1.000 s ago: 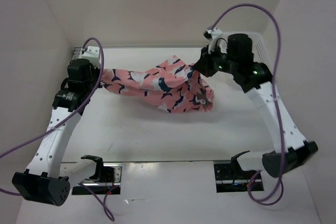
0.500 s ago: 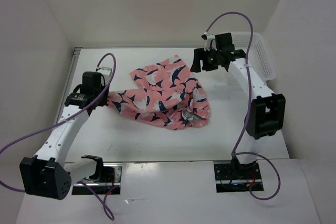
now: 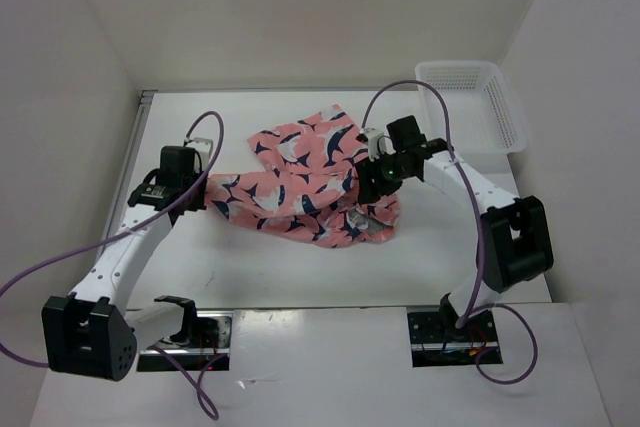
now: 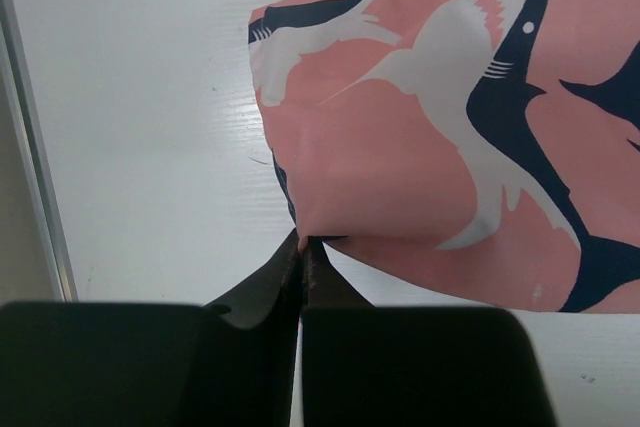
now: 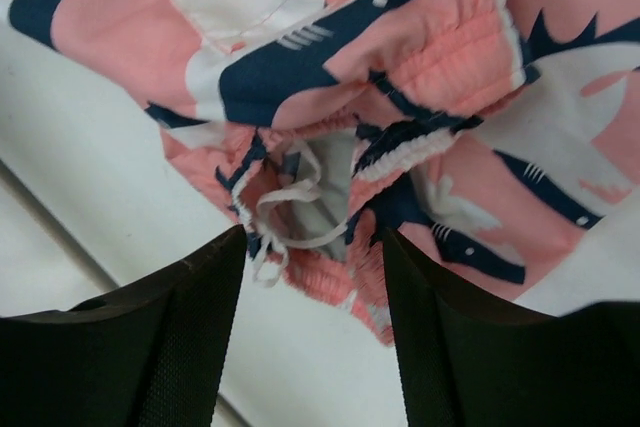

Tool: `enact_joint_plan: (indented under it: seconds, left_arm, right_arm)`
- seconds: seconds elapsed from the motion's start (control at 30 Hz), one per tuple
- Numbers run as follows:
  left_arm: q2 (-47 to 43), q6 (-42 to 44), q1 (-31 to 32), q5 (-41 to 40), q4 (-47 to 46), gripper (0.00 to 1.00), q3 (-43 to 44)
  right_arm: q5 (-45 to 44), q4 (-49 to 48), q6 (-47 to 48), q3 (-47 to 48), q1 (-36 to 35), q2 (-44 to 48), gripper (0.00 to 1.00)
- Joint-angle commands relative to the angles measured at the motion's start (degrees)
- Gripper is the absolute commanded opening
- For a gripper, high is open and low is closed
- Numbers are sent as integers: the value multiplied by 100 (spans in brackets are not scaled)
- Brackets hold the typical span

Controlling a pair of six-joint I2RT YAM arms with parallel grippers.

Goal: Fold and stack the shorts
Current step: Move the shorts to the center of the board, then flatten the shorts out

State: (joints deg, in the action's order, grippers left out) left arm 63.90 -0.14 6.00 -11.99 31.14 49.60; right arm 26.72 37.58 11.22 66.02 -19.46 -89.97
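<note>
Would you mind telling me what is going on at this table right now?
Two robot arms are working on the shorts, which lie crumpled and unfolded on the table. The left gripper is shut on the fabric's left edge. The right gripper hangs open over the gathered waistband at the right end. A white basket sits in the far right corner.

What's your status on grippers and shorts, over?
Left gripper shut on the shorts at a corner. Right gripper open over the waistband. Shorts crumpled, not folded. Basket far right, apart.
</note>
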Motion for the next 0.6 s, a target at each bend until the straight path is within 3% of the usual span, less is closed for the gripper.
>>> enact_joint_plan:
  seconds: [0.0, 0.57]
  left_arm:
    - [-79, 14, -99, -84, -231, 0, 5]
    - [246, 14, -494, -137, -125, 0, 348]
  right_arm:
    - [-18, -664, 74, 51, -31, -195, 63]
    - [614, -1280, -428, 974, -31, -1487, 66]
